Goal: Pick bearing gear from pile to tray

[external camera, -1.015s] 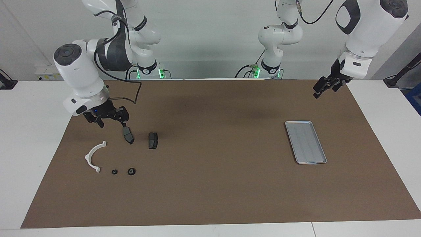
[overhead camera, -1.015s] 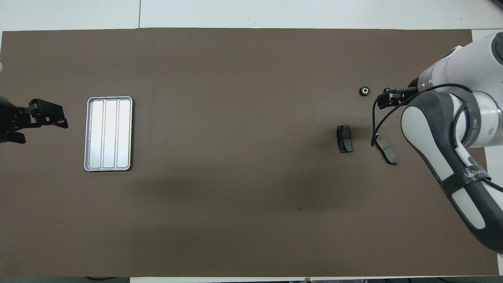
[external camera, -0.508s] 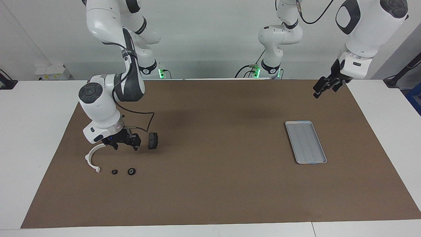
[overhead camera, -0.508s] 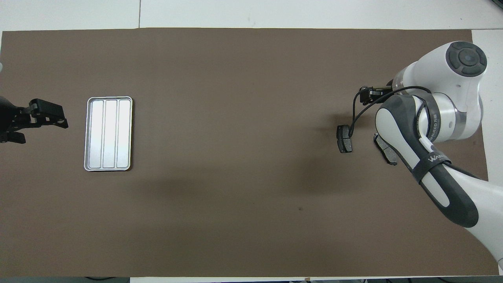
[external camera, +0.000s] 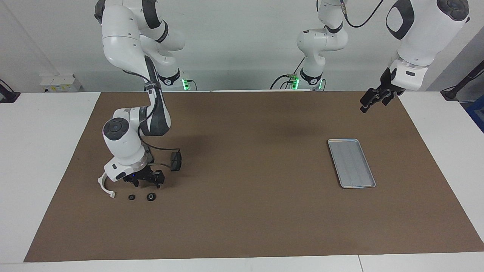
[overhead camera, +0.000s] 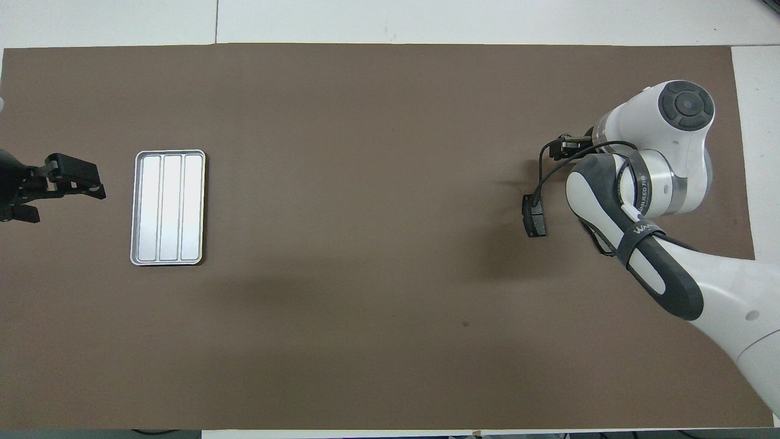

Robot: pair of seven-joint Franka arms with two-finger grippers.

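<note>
Now the right gripper is low over the pile, fingers spread wide w/ nothing in them, just above the two small black round pieces – a sec ago it hung up nearer the brake pads. One brake pad shows beside the wrist; the white half-ring sits half hidden. Bearing gear prob. one of those rounds, not yet grabbed. Tray lies bare toward the left arm's end of the counter. Left gripper waits, fingers open & empty.

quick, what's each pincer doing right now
left pincer: open, empty, waiting above the mat.
right pincer: open, empty, low over the small black round pieces.
</note>
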